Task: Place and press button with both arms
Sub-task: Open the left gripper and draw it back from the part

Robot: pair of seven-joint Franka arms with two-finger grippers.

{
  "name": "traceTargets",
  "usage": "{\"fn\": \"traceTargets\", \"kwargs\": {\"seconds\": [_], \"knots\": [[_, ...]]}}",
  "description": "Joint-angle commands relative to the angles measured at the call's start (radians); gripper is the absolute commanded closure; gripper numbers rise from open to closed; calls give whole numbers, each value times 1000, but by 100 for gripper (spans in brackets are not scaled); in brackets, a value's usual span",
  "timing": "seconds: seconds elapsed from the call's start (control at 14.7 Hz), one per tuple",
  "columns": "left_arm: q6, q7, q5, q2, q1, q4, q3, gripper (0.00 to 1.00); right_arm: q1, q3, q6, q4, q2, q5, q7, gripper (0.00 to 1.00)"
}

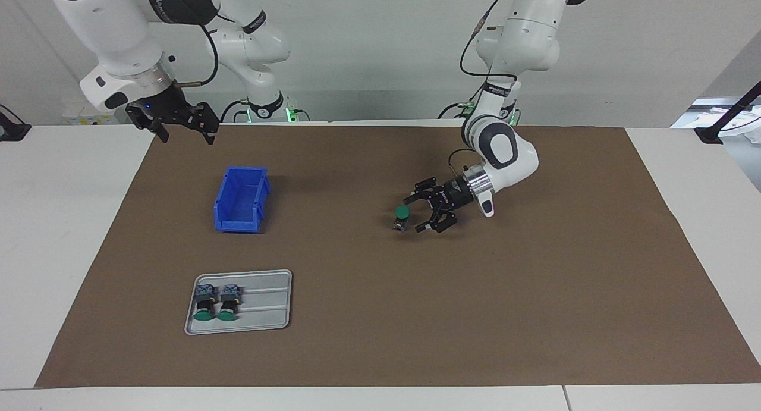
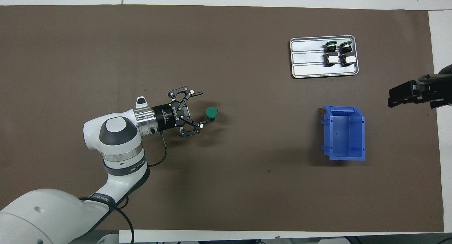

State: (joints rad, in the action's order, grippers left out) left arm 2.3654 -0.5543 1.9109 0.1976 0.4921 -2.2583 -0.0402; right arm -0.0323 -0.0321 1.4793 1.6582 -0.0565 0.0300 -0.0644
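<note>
Facing view: the button (image 1: 402, 217) stands upright, green cap up, on the brown mat (image 1: 535, 316) of the bench, well apart from the blue bin (image 1: 241, 200) toward the left arm's end. The left tool (image 1: 418, 211) sits just beside it, fingers spread and released. The right tool (image 1: 185, 132) hangs high near the bin, nearer the robots, fingers apart, gripping nothing.

Overhead view: one left fingertip (image 2: 208, 122) seems to touch the button (image 2: 211, 112). Farther from the robots than the bin (image 2: 344, 132), a grey tray (image 2: 307, 60) holds two more buttons (image 2: 338, 52).
</note>
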Motion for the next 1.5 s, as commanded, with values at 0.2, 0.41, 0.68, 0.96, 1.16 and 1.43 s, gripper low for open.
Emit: {"fn": "traceTargets", "kwargs": {"seconds": [0.2,0.41,0.68,0.96,1.16,1.43], "knots": [[100,-27,-105,-132,19,-56,11,0,8,3,15,31,-25,8,15,1],[144,-29,-215,-165,5,-63,13,0,6,3,15,31,-25,7,15,1],[189,-29,-335,-199,-13,-78,14,0,6,3,15,31,-25,8,15,1],[183,-27,-507,-205,-56,-75,14,0,8,3,15,31,-25,8,15,1],[154,-27,-669,-219,-111,-70,14,0,8,3,15,31,-25,7,15,1],[50,-27,-921,-207,-164,-20,14,0,8,3,15,31,-25,7,15,1]]}}
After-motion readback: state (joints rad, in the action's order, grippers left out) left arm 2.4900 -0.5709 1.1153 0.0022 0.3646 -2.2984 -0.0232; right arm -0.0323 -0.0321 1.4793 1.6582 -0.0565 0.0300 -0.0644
